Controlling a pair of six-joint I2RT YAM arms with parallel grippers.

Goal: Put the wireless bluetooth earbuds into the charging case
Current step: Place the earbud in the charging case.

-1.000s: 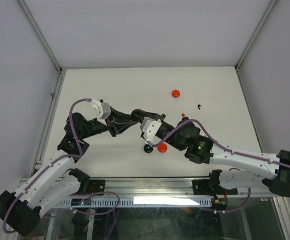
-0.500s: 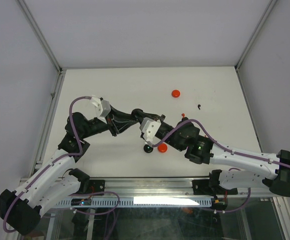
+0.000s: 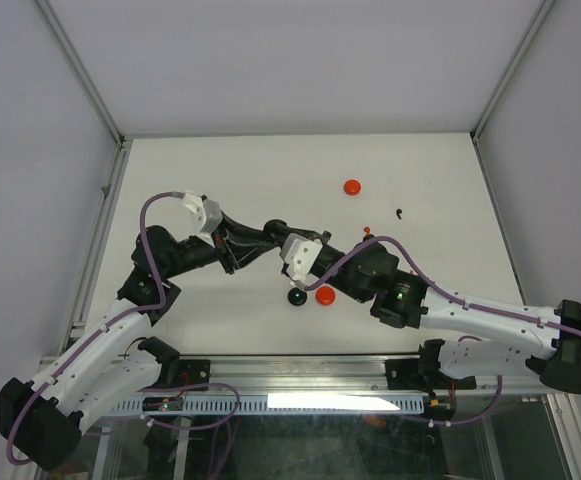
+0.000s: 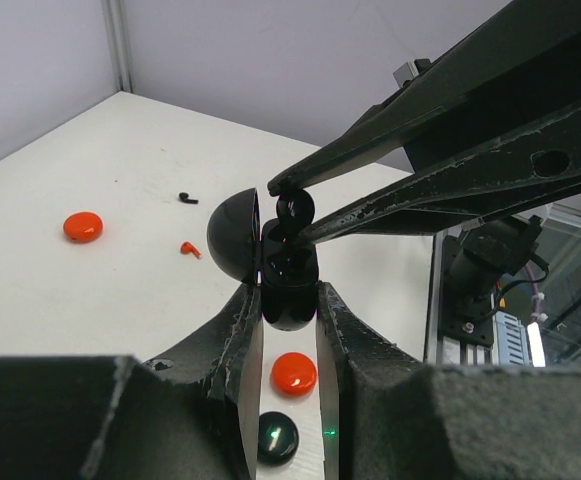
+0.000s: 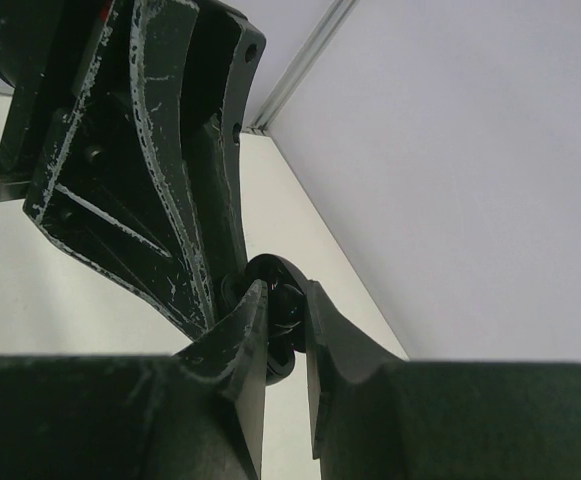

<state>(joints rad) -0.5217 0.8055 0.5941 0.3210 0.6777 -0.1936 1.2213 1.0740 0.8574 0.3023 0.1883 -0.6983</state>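
My left gripper [image 4: 288,298] is shut on the black charging case [image 4: 290,305] and holds it above the table, with its round lid [image 4: 232,236] open to the back. My right gripper [image 5: 286,300] is shut on a black earbud [image 4: 295,210] and holds it at the case's open top. In the top view the two grippers meet at mid-table, the left gripper [image 3: 266,233] beside the right gripper [image 3: 282,238]. One loose black earbud [image 3: 398,212] and one red earbud [image 3: 367,229] lie on the table to the right; both also show in the left wrist view, the black earbud [image 4: 187,197] and the red earbud [image 4: 190,249].
A red disc [image 3: 324,295] and a black disc [image 3: 297,297] lie on the table just under the grippers. Another red disc [image 3: 351,187] lies farther back. The white table [image 3: 220,170] is walled on three sides, with a metal rail at the near edge.
Both grippers have shifted very slightly while staying together at the case. The discs and loose earbuds have not moved.
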